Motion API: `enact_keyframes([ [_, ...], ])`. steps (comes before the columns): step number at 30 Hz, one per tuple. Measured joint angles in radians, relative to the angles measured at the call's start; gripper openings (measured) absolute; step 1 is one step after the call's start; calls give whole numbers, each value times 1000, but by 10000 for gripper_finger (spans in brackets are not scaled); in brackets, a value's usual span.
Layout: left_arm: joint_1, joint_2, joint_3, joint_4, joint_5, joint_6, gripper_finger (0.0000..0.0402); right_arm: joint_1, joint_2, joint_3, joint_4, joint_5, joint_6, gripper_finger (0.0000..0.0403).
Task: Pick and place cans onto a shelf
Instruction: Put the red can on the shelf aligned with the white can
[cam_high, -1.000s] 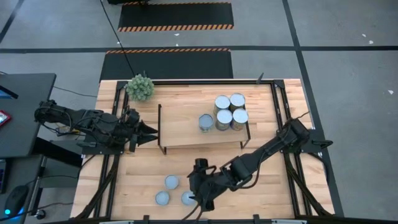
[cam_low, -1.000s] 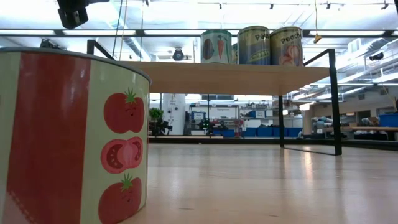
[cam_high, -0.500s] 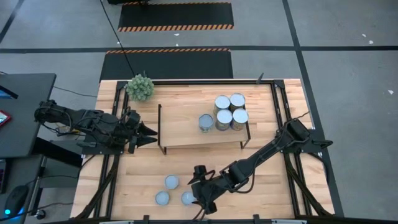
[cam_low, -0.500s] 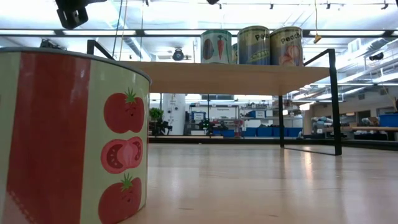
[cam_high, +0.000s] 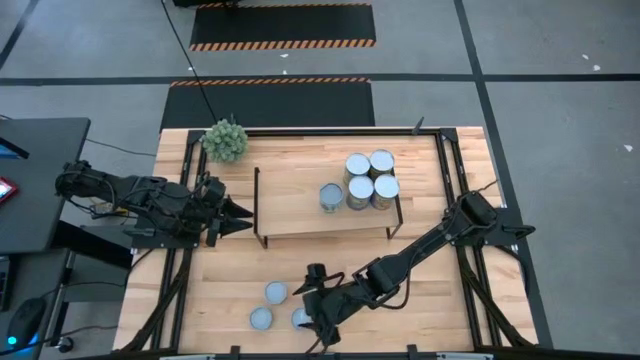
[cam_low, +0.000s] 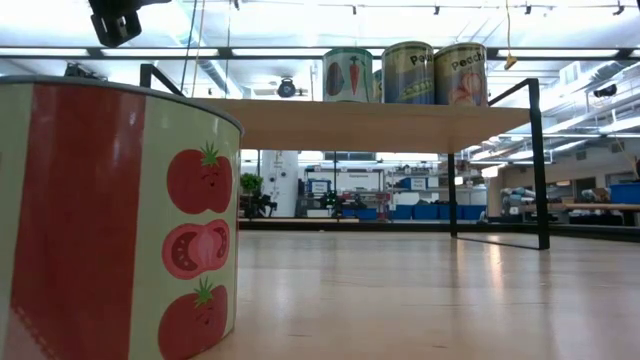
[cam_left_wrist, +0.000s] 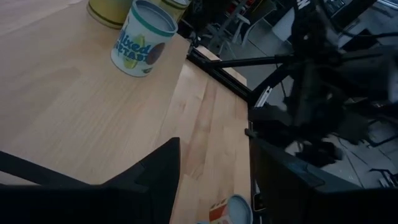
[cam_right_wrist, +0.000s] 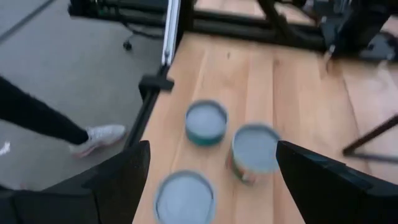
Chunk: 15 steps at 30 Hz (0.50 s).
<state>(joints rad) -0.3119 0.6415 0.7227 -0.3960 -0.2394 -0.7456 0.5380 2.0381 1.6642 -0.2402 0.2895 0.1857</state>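
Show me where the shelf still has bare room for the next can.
The shelf is bare from its left end frame up to the lone can. The right end is crowded: four cans clustered against the frame. The right pincer, open, hovers over three table cans.

The right gripper (cam_right_wrist: 208, 186) hangs above the wooden counter (cam_right_wrist: 298, 81) with its two dark fingers (cam_right_wrist: 121, 177) spread wide apart. Between them sit three cans (cam_right_wrist: 206, 122) with pale blue-grey tops, standing upright and close together but not touching. One can (cam_right_wrist: 184, 198) lies nearest the gripper, and another (cam_right_wrist: 256, 150) shows a bit of coloured side. Past the counter's edge is grey floor, where a person's dark-trousered leg and white shoe (cam_right_wrist: 99, 137) show. A black frame (cam_right_wrist: 249, 25) runs along the counter's far edge.
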Motion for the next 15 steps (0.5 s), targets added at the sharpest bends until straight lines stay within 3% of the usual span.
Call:
enact_keyframes([
  [10,0,0,0,-7,0,1,201,-4,252,376,-169,-29,-27,355],
  [15,0,0,0,-8,0,1,201,-5,315,468,-284,-67,-29,355],
])
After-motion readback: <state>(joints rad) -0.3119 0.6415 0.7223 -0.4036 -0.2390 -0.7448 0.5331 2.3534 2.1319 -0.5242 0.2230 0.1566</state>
